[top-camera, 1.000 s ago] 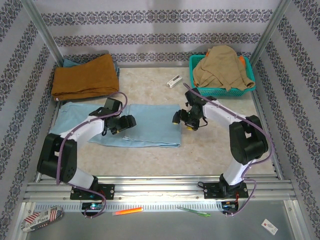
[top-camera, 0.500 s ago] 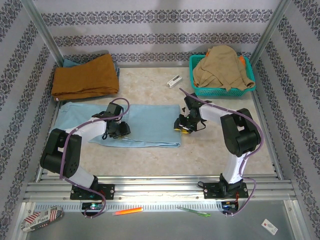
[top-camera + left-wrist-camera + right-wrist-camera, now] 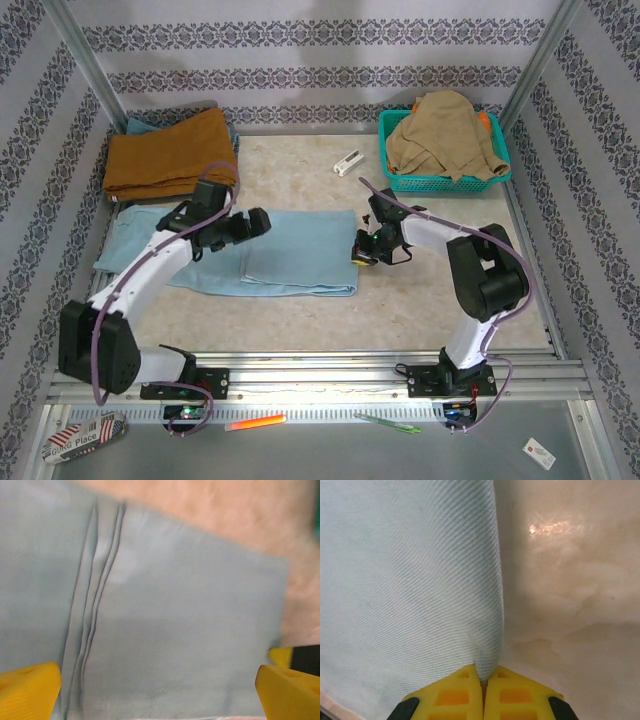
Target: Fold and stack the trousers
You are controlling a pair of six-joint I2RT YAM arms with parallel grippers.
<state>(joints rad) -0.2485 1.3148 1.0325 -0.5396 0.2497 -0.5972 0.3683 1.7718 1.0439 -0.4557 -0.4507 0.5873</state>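
The light sky-blue trousers (image 3: 300, 255) lie flat and folded across the middle of the table, with a fold ridge (image 3: 95, 605) running through them in the left wrist view. My left gripper (image 3: 256, 222) hovers open over the cloth, its yellow fingertips (image 3: 30, 690) wide apart with nothing between them. My right gripper (image 3: 362, 250) is at the trousers' right edge. In the right wrist view its gripper (image 3: 482, 677) is shut, pinching that edge of the trousers (image 3: 410, 580) where it rises off the table (image 3: 570, 580).
A folded rust-orange garment (image 3: 170, 150) lies at the back left, close to the trousers' far edge. A teal basket (image 3: 445, 183) with a tan garment (image 3: 445, 135) stands at the back right. A small white object (image 3: 347, 162) lies between them. Patterned walls enclose the table.
My left gripper has opened and drawn back up off the trousers' near edge toward the far side. My right gripper has closed on the trousers' right edge.
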